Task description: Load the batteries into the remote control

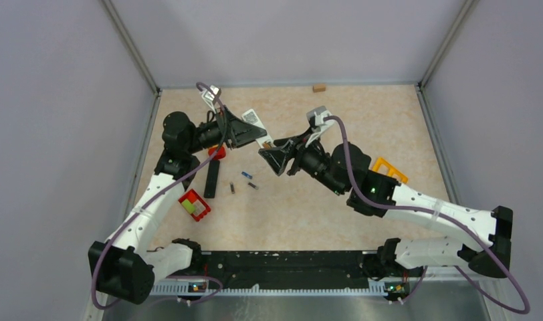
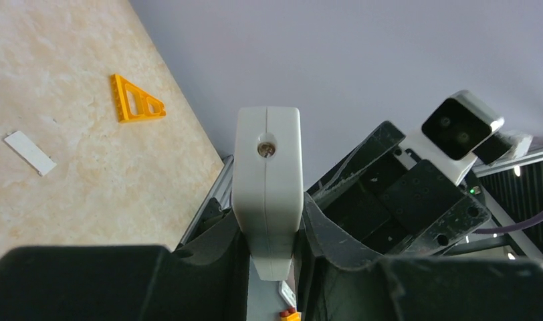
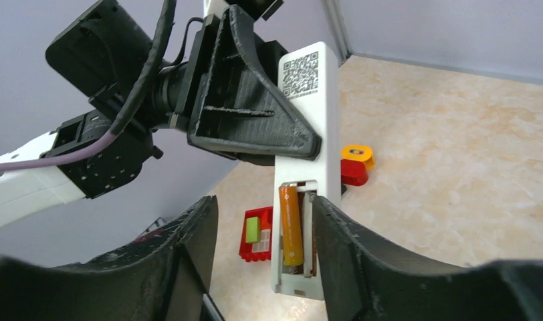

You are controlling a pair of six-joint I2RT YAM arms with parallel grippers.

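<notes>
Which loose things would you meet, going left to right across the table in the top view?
red box → black bar → blue battery → wooden block → orange triangle

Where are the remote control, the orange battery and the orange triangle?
remote control (image 3: 309,170), right wrist view, white body above the battery bay.
orange battery (image 3: 290,227), right wrist view, middle of its casing.
orange triangle (image 2: 120,101), left wrist view, its left bar.

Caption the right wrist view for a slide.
Left pincer holds white plastic remote control, orange cylindrical battery in its open compartment.
</notes>
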